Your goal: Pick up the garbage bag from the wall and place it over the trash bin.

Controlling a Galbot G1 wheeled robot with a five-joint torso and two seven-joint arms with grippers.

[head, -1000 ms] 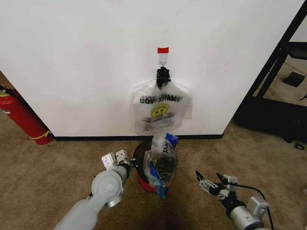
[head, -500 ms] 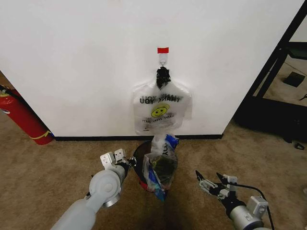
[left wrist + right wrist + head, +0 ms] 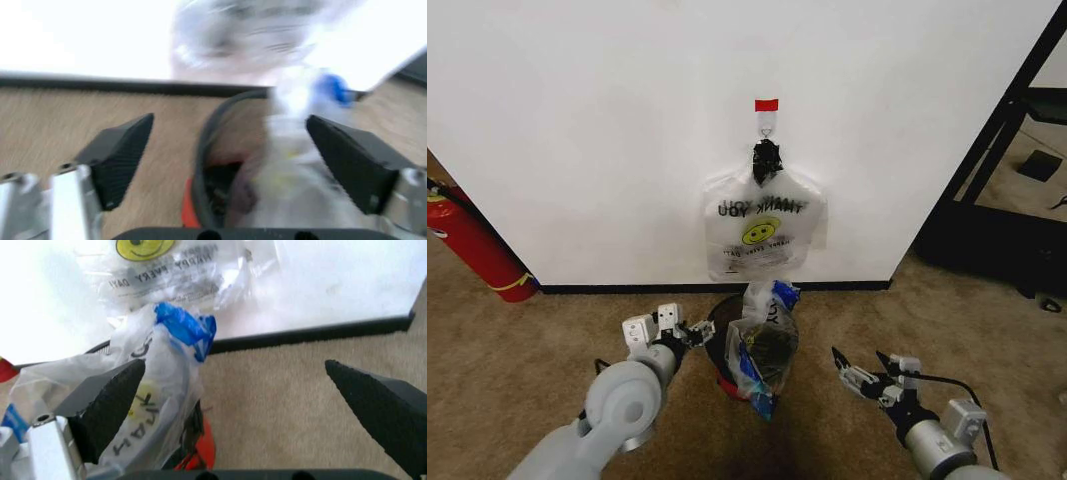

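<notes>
The garbage bag [image 3: 764,343], crinkly see-through plastic with blue patches, stands bunched over the right side of the trash bin [image 3: 719,330], a black mesh basket with a red base, just in front of the wall [image 3: 577,130]. My left gripper [image 3: 695,333] is open at the bin's left rim. In the left wrist view the left gripper [image 3: 229,122] has the bin's rim [image 3: 208,145] and the garbage bag [image 3: 293,165] between its fingers, touching neither. My right gripper [image 3: 859,362] is open over the carpet to the bin's right. In the right wrist view the right gripper [image 3: 235,365] points at the carpet just right of the garbage bag [image 3: 163,375].
A second bag with a yellow smiley [image 3: 765,235] hangs from a hook [image 3: 766,128] under red tape [image 3: 767,104], right above the bin. A red fire extinguisher [image 3: 472,245] leans at the left. Black shelving [image 3: 1017,150] stands at the right. Open carpet lies on both sides.
My left arm has lifted its gripper well up at the bin's left rim. The right gripper has crept a little forward. The bag has barely shifted.
</notes>
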